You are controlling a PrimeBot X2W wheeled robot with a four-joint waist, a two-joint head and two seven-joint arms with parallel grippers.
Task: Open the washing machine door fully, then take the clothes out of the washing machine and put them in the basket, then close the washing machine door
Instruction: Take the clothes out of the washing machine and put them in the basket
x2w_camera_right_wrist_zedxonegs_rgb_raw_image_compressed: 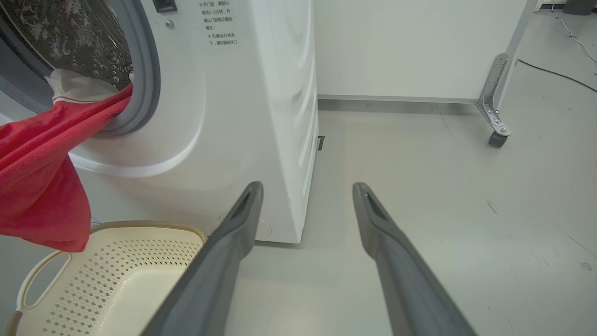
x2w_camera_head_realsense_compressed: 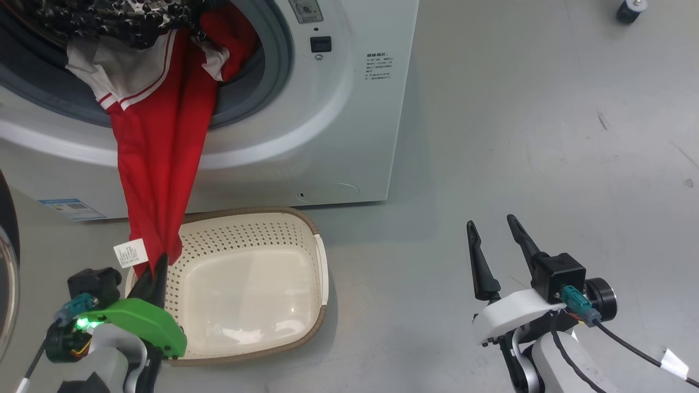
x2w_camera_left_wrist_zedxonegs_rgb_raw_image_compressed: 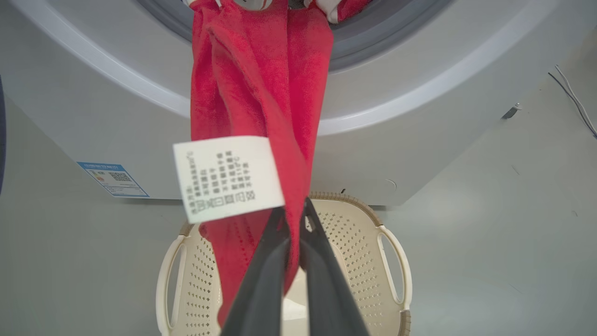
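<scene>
A: Red cloth, clamped. Your left gripper (x2w_camera_left_wrist_zedxonegs_rgb_raw_image_compressed: pixel 294 210) is pinched tight on the low end of the clothes (x2w_camera_left_wrist_zedxonegs_rgb_raw_image_compressed: pixel 261 93), just above the basket (x2w_camera_left_wrist_zedxonegs_rgb_raw_image_compressed: pixel 396 261).

B: Where does the rest run?

A: Up into the round opening of the washing machine (x2w_camera_head_realsense_compressed: pixel 327 136). The garment is stretched from there down to the basket and is not lying in it. Your left wrist view brings the care tag (x2w_camera_left_wrist_zedxonegs_rgb_raw_image_compressed: pixel 228 177) close: rows of Chinese print and a line of symbols, too soft to read. In the head view it is a small white flag beside the claw.

B: Right side?

A: Your right gripper (x2w_camera_head_realsense_compressed: pixel 491 221) is spread wide and empty over grey floor (x2w_camera_head_realsense_compressed: pixel 546 136), well apart from the basket. Its wrist view adds the machine's side panel and a castor (x2w_camera_right_wrist_zedxonegs_rgb_raw_image_compressed: pixel 496 137) behind.

B: Other writing?

A: Blue label (x2w_camera_left_wrist_zedxonegs_rgb_raw_image_compressed: pixel 114 178), low on the machine's front, with a QR code clear in the left wrist view. Printed Chinese notice (x2w_camera_right_wrist_zedxonegs_rgb_raw_image_compressed: pixel 219 23) beside the opening, not legible. The washing machine door (x2w_camera_head_realsense_compressed: pixel 6 218) is swung open, its black rim at the head view's left edge.
</scene>
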